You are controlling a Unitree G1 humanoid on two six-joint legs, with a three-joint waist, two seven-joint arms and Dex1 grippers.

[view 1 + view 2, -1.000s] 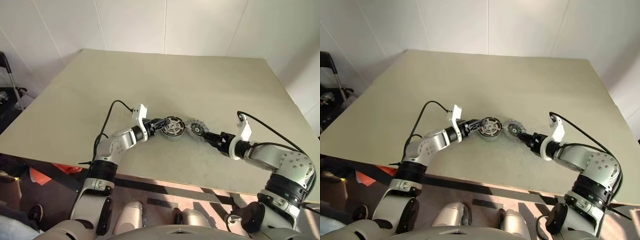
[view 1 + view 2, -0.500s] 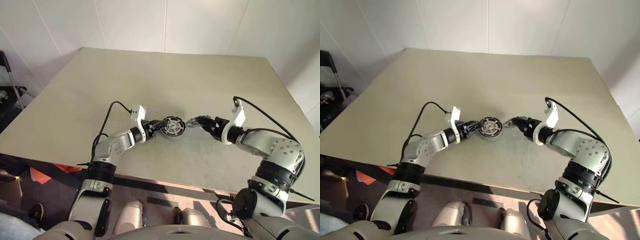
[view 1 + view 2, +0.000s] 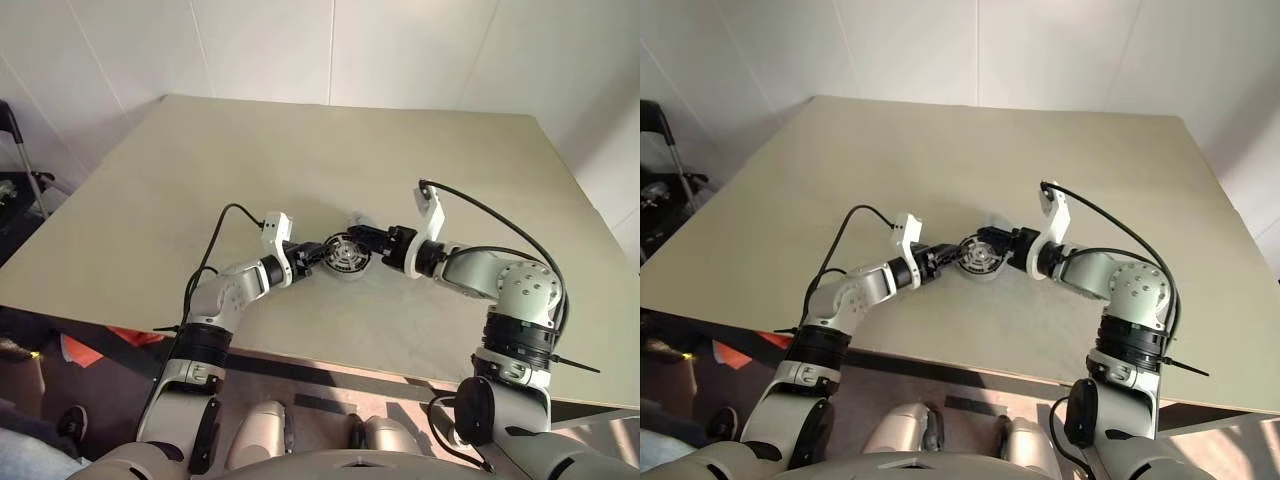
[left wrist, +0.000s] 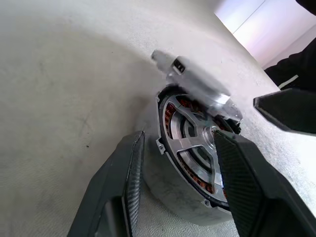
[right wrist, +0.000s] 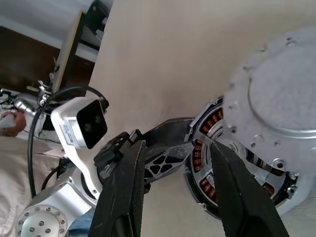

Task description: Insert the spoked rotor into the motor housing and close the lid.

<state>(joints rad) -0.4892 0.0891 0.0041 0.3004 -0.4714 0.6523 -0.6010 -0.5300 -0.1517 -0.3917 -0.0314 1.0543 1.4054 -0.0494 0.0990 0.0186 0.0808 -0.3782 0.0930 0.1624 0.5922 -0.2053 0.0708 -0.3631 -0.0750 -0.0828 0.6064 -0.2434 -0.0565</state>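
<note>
Rotor (image 4: 197,143) already seated in motor housing (image 3: 345,256) mid-counter (image 3: 300,160), left claw (image 4: 180,192) clamped on the housing rim, right claw (image 5: 173,187) holding the lid (image 5: 276,98) tilted just over it, lid not yet closed.

Grey lid (image 5: 276,113) tilted over motor housing (image 4: 195,163)

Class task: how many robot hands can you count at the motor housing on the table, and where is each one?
2. The left hand is at the left side of the motor housing; the right hand is at its right, holding the lid.
</note>
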